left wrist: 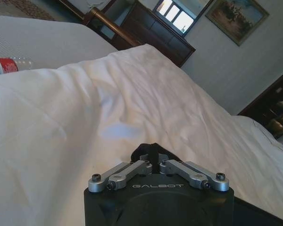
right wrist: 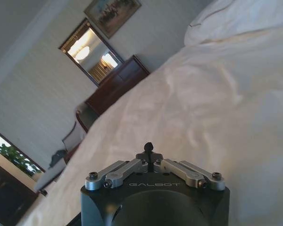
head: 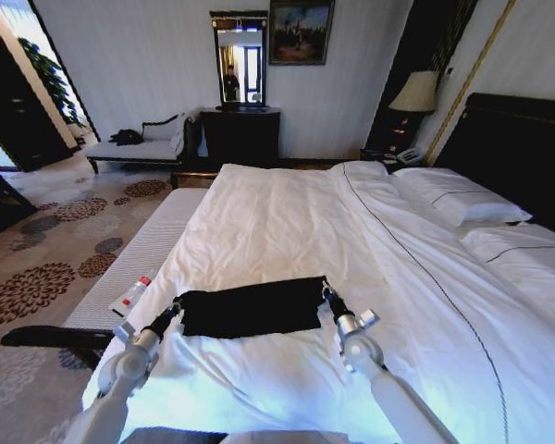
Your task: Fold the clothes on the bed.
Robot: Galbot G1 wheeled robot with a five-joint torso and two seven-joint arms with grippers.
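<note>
The clothes, a black T-shirt, lie as a wide flat band across the near part of the white bed. At the band's left end my left gripper is shut on the fabric; the left wrist view shows a fold of the black clothes pinched in the left gripper. At the band's far right corner my right gripper is also shut on it, and in the right wrist view a small tip of the black clothes pokes out of the right gripper.
A clear plastic bottle with a red and white label lies on the pale bench left of the bed, close to my left arm. Pillows are at the right by the dark headboard. A dark dresser stands beyond the bed.
</note>
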